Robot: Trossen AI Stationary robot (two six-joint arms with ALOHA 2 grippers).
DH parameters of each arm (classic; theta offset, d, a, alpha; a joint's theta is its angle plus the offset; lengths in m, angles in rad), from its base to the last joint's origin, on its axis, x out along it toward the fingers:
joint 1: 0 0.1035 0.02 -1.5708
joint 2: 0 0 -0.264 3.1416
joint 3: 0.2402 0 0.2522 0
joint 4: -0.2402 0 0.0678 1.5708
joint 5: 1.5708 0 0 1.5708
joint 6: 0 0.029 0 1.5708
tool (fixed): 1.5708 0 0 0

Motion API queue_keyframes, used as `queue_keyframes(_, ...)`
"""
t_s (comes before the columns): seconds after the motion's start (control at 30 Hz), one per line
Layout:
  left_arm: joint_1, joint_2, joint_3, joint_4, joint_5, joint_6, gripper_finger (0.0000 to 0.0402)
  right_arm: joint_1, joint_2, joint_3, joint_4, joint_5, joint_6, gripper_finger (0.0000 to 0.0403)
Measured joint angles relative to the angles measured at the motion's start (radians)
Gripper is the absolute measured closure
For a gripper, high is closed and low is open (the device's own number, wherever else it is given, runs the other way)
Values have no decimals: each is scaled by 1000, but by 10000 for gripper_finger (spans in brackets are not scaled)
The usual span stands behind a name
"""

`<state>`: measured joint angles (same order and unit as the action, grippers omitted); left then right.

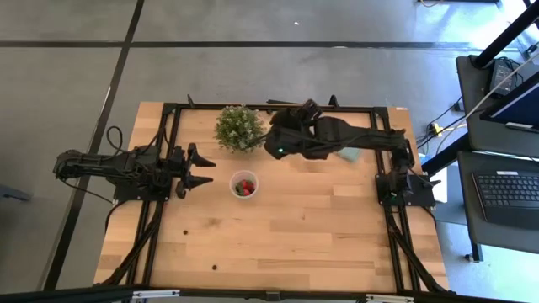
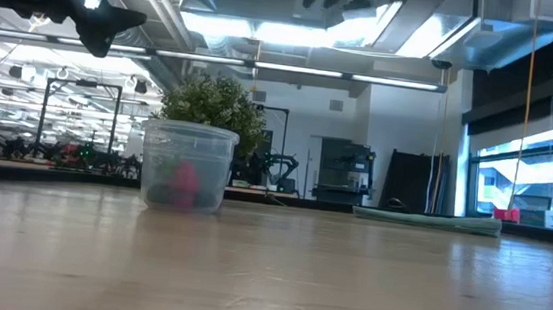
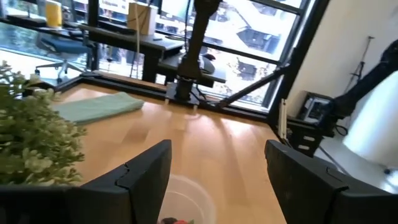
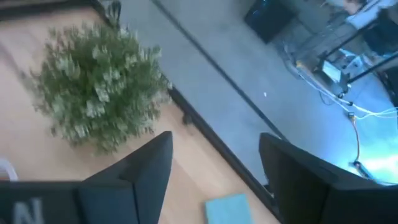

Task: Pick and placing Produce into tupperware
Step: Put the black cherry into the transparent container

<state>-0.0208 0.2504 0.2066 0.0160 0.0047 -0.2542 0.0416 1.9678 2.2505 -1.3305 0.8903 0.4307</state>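
The cup (image 1: 244,184) is small, round and see-through, with a whitish rim. It stands upright near the middle of the tabletop (image 1: 295,236). Inside it lie berries (image 1: 244,187): red ones with a bit of green, and something dark that is too small to make out. In the low view the cup (image 2: 187,165) looks cloudy, and a pink-red berry (image 2: 184,182) shows through its wall at the bottom.

The plant (image 1: 239,128) is bushy and green. It stands near the cup, at about 12 o'clock from it.

The left tool (image 1: 205,169) sits at 9 o'clock from the cup, close but not touching. Its fingers (image 3: 146,177) are apart and hold nothing. The cup's rim (image 3: 186,202) shows between them.

The right tool (image 1: 308,109) is up above the tabletop, at about 2 o'clock from the cup and at 3 o'clock from the plant. Its fingers (image 4: 146,168) are apart too, with nothing in them. A flat teal cloth (image 1: 347,156) lies under the right arm.
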Motion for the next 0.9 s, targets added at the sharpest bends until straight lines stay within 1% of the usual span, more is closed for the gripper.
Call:
queue_keyframes(0.07,0,0,0,1,-19,-4,151,-23,-1,0,-6,-45,-67,162)
queue_keyframes(0.23,0,0,0,1,-45,-6,151,-102,-1,-1,0,-266,-209,162)
queue_keyframes(0.3,0,0,0,1,-46,-6,151,-138,-1,-1,15,-304,-255,162)
queue_keyframes(0.4,0,0,0,1,-46,-7,151,-195,-1,-1,70,-358,-323,162)
queue_keyframes(0.53,0,0,0,1,-46,-7,151,-277,-1,-1,168,-536,-409,162)
queue_keyframes(0.6,0,0,0,1,-46,-7,151,-318,-1,-2,206,-600,-434,162)
queue_keyframes(0.67,0,0,0,1,-47,-7,151,-357,0,-2,232,-625,-447,162)
queue_keyframes(0.8,0,0,0,-8,-48,-1,151,-429,0,-10,260,-637,-467,162)
queue_keyframes(0.9,0,0,0,-10,-51,0,151,-470,0,-66,336,-699,-482,162)
